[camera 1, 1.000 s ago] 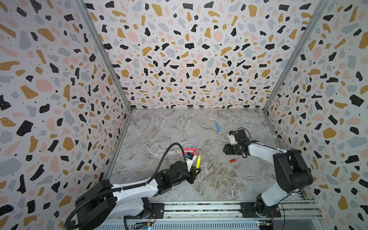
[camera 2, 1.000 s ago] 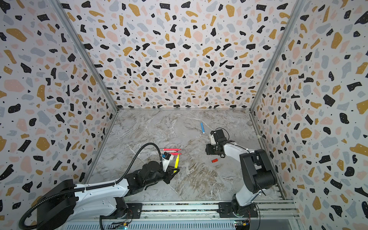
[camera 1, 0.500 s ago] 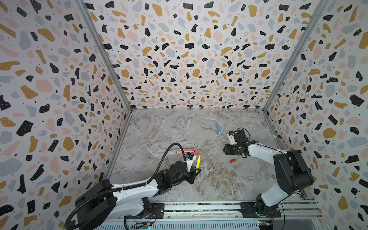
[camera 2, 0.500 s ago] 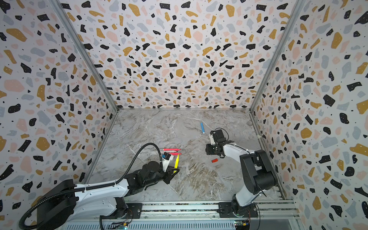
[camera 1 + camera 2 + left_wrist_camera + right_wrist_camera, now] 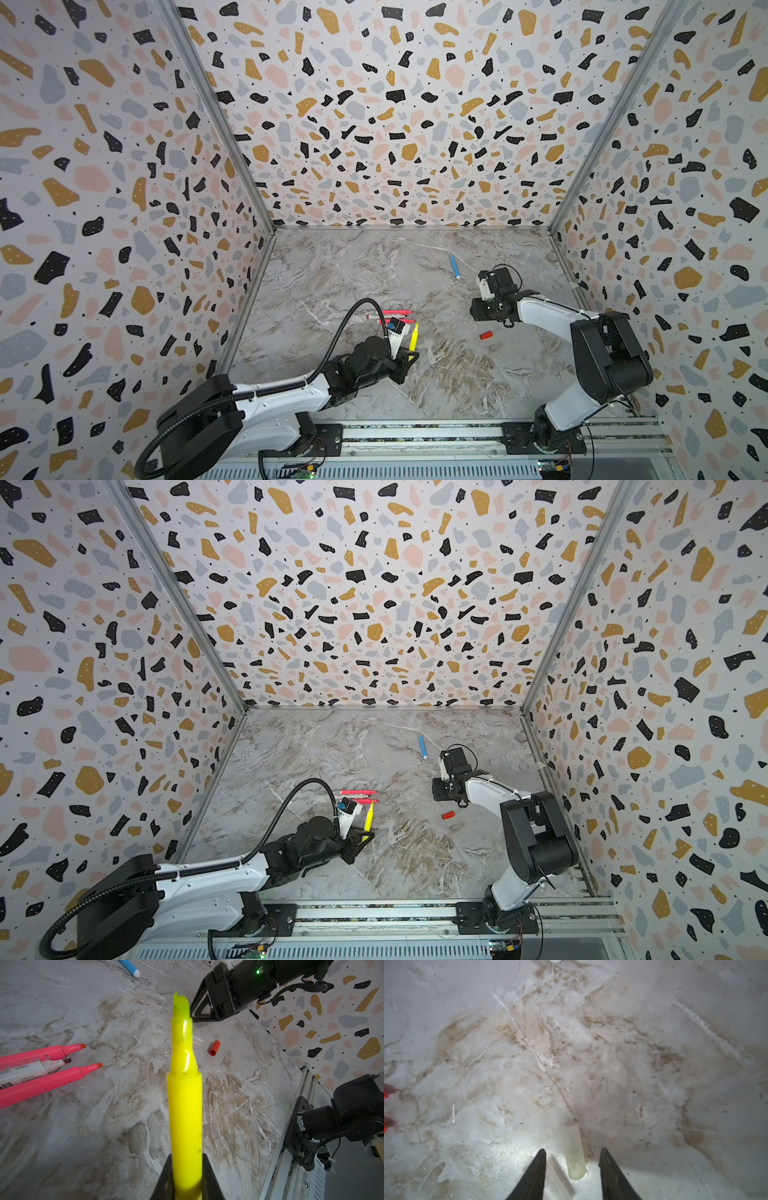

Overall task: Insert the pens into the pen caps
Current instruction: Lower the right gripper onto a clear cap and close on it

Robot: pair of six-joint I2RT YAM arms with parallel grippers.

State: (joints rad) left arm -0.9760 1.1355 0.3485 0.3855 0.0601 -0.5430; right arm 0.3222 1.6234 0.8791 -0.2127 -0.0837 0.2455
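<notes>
Right wrist view showed the marbled tabletop (image 5: 633, 1043) beneath the right tool (image 5: 573, 1149), its jaws apart and straddling, without touching, a translucent cap (image 5: 574, 1153) that lay flat with its long axis parallel to the fingers (image 5: 533, 1172). The left tool (image 5: 186, 1167), well apart from it, was clenched on the yellow highlighter (image 5: 185, 1105), bare tip pointing roughly that way; the right arm (image 5: 552, 316) was plainly the nearer.

Five pens and two caps on the counter (image 5: 332, 270).
Pens: one pink pen (image 5: 41, 1055), a second pink pen (image 5: 52, 1080), one yellow pen (image 5: 185, 1105), one blue pen (image 5: 455, 267), one white pen (image 5: 25, 1071). Caps: one red cap (image 5: 214, 1048), one clear cap (image 5: 574, 1153); a fainter clear shape (image 5: 560, 1180) just beside it is too dim to count.
</notes>
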